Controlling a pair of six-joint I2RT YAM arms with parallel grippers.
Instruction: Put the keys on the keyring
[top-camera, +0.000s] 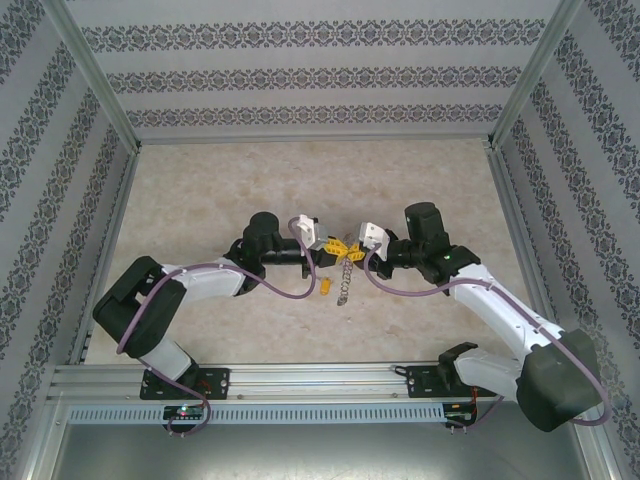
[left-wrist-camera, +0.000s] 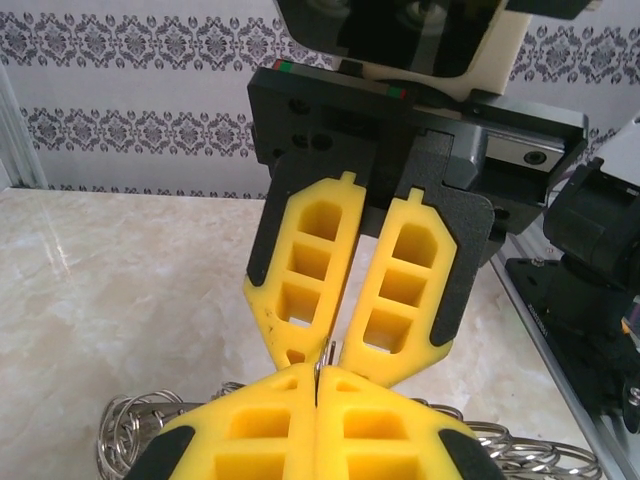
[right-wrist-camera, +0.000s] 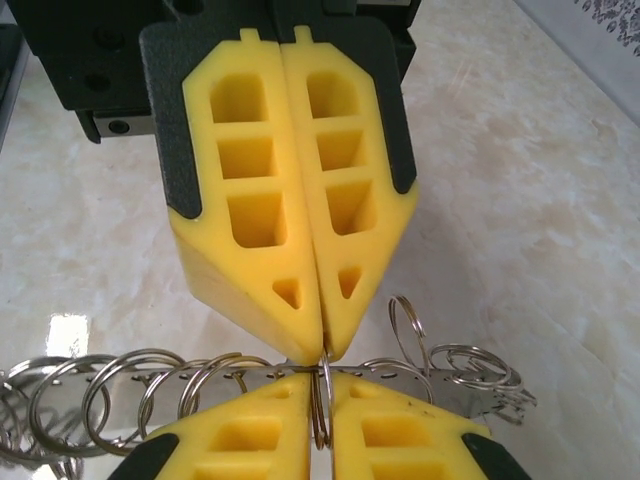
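As grippers pinch keyring (right-wrist-camera: 215, 378) tip to tip:
left gripper (left-wrist-camera: 317, 375) closed, right gripper (right-wrist-camera: 322, 390) barely parted around wire; grip firmly, avoid twisting.

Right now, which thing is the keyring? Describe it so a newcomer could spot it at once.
On the marble-look table, find the middle, where the left pincer and right pincer meet tip to tip. The keyring is the bunch of small silver wire rings pinched between them: shiny bare wire against their blocky yellow plastic.

keyring (right-wrist-camera: 322, 395): shiny metal | end effector fingers (right-wrist-camera: 250, 200): matt plastic | table (right-wrist-camera: 520, 200): glossy, smooth stone-look
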